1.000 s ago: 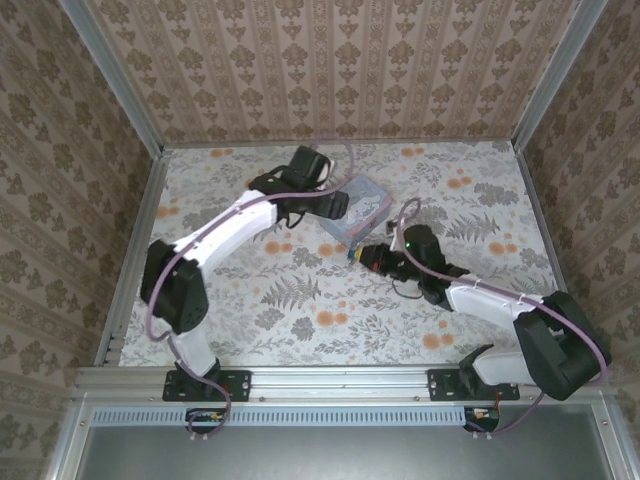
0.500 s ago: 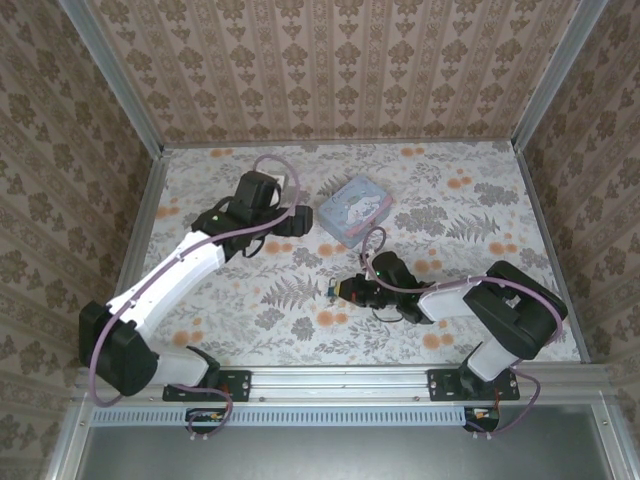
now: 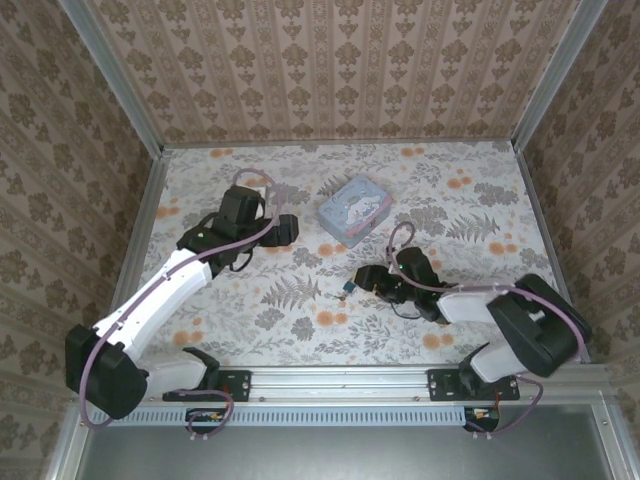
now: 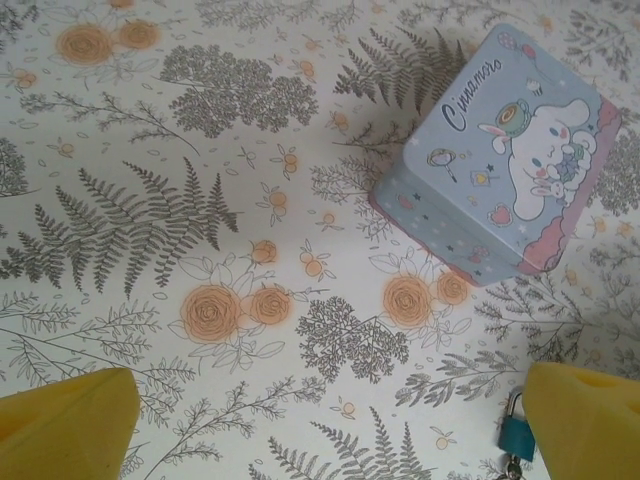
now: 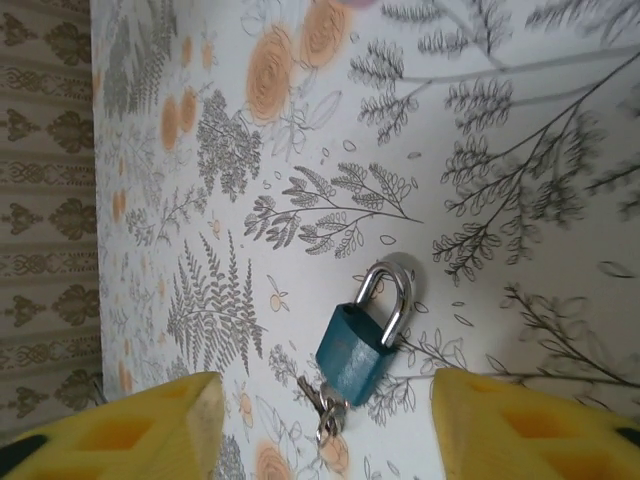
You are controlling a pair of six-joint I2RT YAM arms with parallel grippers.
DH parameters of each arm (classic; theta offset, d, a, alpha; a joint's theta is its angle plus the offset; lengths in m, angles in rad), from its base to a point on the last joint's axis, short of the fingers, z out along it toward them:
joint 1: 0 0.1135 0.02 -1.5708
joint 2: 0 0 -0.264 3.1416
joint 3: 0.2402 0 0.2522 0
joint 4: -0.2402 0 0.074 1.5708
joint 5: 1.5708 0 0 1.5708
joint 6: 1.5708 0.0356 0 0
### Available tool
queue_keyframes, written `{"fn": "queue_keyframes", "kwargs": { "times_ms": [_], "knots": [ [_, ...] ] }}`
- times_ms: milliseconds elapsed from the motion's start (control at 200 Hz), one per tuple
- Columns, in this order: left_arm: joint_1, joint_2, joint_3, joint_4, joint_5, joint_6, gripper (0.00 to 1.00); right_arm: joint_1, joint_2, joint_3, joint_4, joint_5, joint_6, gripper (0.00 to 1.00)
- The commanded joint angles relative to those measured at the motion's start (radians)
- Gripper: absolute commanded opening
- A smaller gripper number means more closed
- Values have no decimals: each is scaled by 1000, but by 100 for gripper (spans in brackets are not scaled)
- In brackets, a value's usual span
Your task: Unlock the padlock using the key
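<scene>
The small teal padlock (image 5: pixel 352 352) lies flat on the flowered table, its silver shackle (image 5: pixel 392 290) pointing away from me. A key (image 5: pixel 322 404) on a ring sticks out of its bottom end. My right gripper (image 5: pixel 325 400) stands open just over it, one yellow finger on each side, touching neither. In the top view the padlock (image 3: pixel 343 291) sits just left of the right gripper (image 3: pixel 363 278). My left gripper (image 3: pixel 287 228) is open over bare table, and its wrist view catches the padlock (image 4: pixel 516 436) beside its right finger (image 4: pixel 585 420).
A pale blue cartoon-printed square tin (image 3: pixel 354 208) stands behind the padlock, right of the left gripper, and shows as the tin (image 4: pixel 500 150) in the left wrist view. Wallpapered walls and metal rails (image 3: pixel 135 240) close in the table on three sides.
The right gripper went from shut to open and came down, leaving the padlock and key on the table. The left arm pulled away from the tin toward the left.
</scene>
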State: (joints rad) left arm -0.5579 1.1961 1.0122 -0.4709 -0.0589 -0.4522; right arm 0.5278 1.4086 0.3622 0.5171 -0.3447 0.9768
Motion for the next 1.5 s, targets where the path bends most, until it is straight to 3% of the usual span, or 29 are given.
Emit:
{"fn": "queue_keyframes", "kwargs": {
  "times_ms": [0,140,255,380,560,700,830,990,1205,1325,1375,1495],
  "knots": [
    [24,-51,3,-12,-50,-20,100,-35,-170,20,-180,13,-63,68],
    [77,-91,-10,-3,-140,-4,100,-112,-383,127,-461,108,-202,98],
    [127,-128,-52,42,-240,5,100,-202,-477,221,-613,219,-319,99],
    [196,-170,-112,125,-227,21,100,-282,-524,290,-649,385,-466,100],
    [280,-220,-191,242,-280,146,100,-435,-496,313,-543,521,-685,100],
    [349,-261,-307,407,-334,308,100,-576,-402,299,-465,555,-702,99],
    [452,-269,-396,529,-260,395,100,-597,-315,198,-256,600,-743,100],
    [546,-225,-491,679,-189,401,100,-595,-215,89,-18,585,-766,100],
    [526,-22,-577,954,-183,409,100,-591,-60,37,178,552,-805,100],
    [505,106,-659,1189,-206,440,100,-586,13,10,309,465,-829,99],
    [495,158,-687,1304,-200,460,100,-576,10,18,287,437,-851,99],
    [483,276,-687,1422,-176,491,100,-565,92,-29,450,345,-902,100]
  ]
}}
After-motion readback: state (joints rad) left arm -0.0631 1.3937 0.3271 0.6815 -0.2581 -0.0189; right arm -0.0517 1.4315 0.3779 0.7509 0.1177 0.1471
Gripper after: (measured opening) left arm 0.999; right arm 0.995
